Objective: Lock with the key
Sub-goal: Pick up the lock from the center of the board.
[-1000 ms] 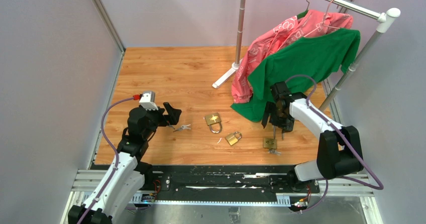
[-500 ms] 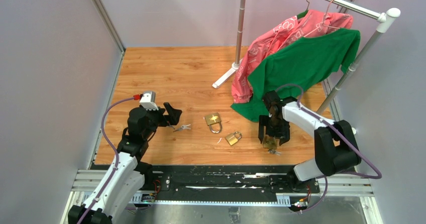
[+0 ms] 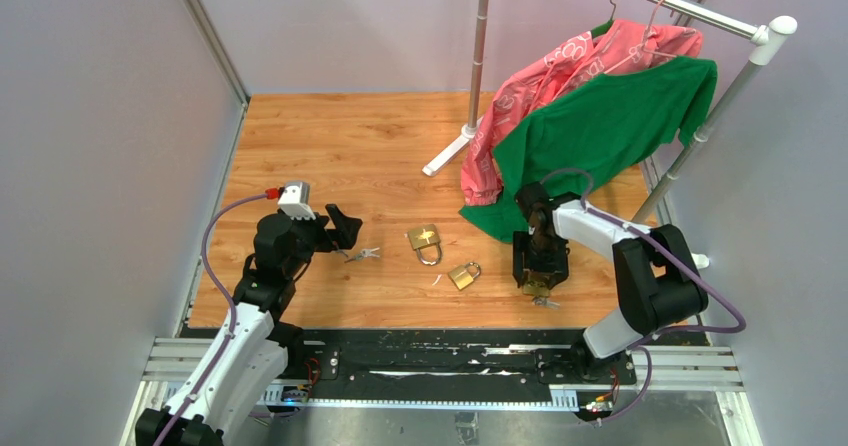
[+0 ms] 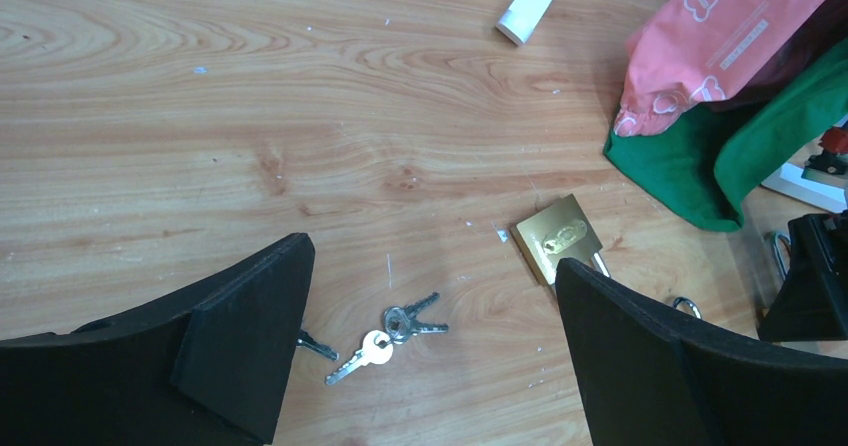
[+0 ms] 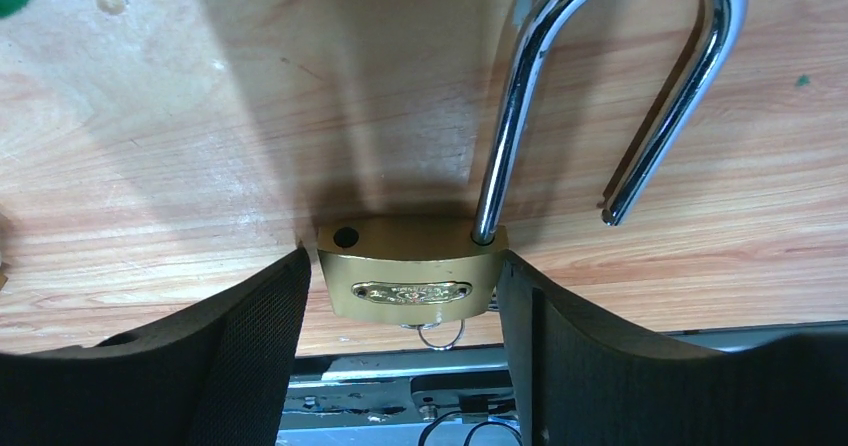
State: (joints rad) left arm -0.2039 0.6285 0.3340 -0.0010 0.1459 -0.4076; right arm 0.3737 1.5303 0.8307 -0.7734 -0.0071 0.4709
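L end effector (image 3: 342,228) is spread wide and empty, w/ the key bunch (image 4: 388,330) on the desk (image 3: 330,146) just below it. R arm is nearer to the task: brass padlock (image 5: 412,266) lies right between the R end effector (image 3: 538,274) fingers, body width across the gap, open shackle (image 5: 610,56) pointing away from palm. Already pinching? Not yet.

The desk (image 3: 330,136) is orange-brown and shows a wood grain pattern. The padlock (image 5: 412,278) has a brass-yellow body, and its shackle (image 5: 640,86) is shiny silver. The right claw (image 5: 405,256) and the left claw (image 4: 432,256) are both black. The keys (image 4: 385,338) are silver, one of them paler. One garment (image 3: 560,66) is pink with a white print, and the shirt (image 3: 610,116) is plain green.
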